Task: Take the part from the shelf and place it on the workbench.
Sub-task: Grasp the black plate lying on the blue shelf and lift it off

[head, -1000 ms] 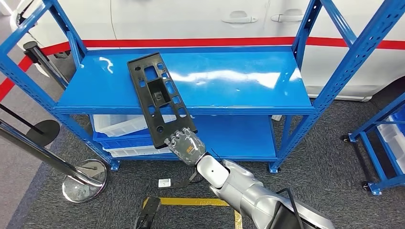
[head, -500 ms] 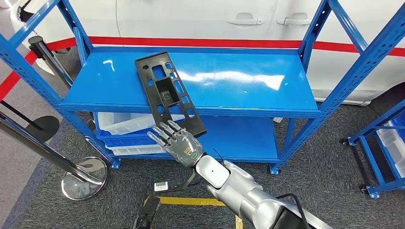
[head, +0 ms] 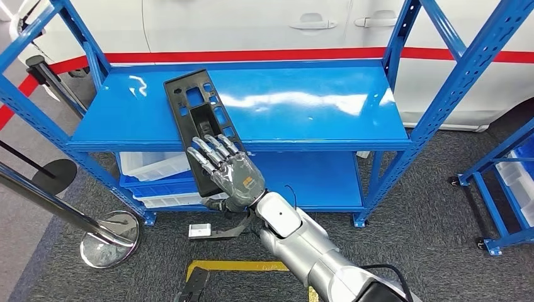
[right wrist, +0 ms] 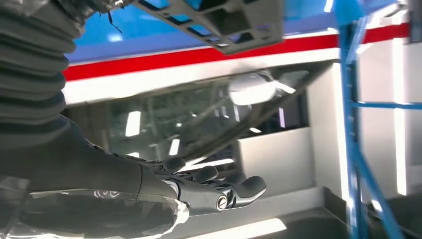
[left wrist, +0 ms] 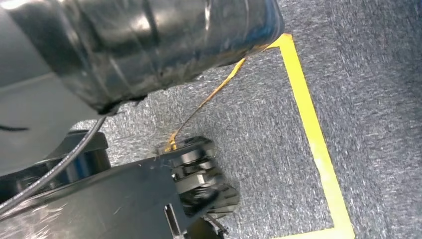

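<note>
Blue shelf stands ahead of me before a white car, and the black part lies on its top board, one end jutting over the front edge. My right hand (fingers spread, holding nothing) hovers over that overhanging end.

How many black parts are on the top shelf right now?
1. The black part lies on the blue shelf, its near end overhanging the front edge under the right hand. None seems hidden.
</note>
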